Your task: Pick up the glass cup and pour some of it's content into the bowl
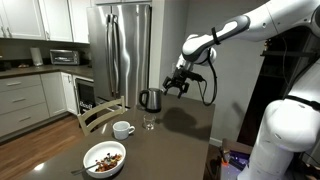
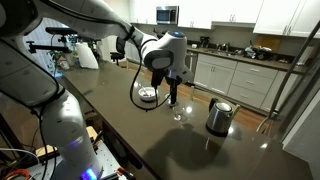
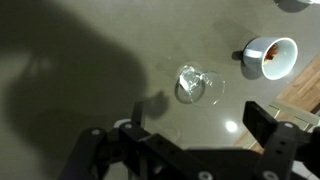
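The glass cup (image 1: pixel 150 122) stands upright on the dark table (image 1: pixel 180 140), between the kettle and the mug; it is small and clear, and its content is hard to make out. In the wrist view the glass cup (image 3: pixel 195 85) lies just ahead of the gap between my fingers. My gripper (image 1: pixel 180 85) hangs above and slightly beside it, open and empty, seen also in the wrist view (image 3: pixel 195 128) and in an exterior view (image 2: pixel 173 92). The bowl (image 1: pixel 105 158), wide and white with dark brown bits, sits at the near end of the table.
A steel kettle (image 1: pixel 150 99) stands right behind the glass, also shown in an exterior view (image 2: pixel 219 115). A white handled mug (image 1: pixel 123 129) sits between glass and bowl, reddish-brown inside in the wrist view (image 3: pixel 270 57). A wooden chair (image 1: pixel 98 113) stands at the table's edge.
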`<action>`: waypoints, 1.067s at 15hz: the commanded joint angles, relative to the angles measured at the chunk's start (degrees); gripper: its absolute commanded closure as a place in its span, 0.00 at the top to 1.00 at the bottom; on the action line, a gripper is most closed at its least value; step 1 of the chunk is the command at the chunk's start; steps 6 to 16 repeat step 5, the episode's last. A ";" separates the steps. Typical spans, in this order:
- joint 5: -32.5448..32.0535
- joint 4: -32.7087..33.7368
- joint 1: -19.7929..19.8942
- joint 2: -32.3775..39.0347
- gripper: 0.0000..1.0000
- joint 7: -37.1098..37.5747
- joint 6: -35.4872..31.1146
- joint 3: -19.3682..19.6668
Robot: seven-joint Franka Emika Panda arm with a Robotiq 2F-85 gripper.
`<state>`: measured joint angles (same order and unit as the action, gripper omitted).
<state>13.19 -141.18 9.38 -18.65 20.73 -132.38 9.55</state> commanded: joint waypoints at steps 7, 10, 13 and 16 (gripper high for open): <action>0.34 -4.97 0.80 -6.47 1.00 -3.12 -3.76 -1.08; 0.34 -4.97 0.80 -6.47 1.00 -3.12 -3.76 -1.08; 0.34 -4.97 0.80 -6.47 1.00 -3.12 -3.76 -1.08; 0.34 -4.97 0.80 -6.47 1.00 -3.12 -3.76 -1.08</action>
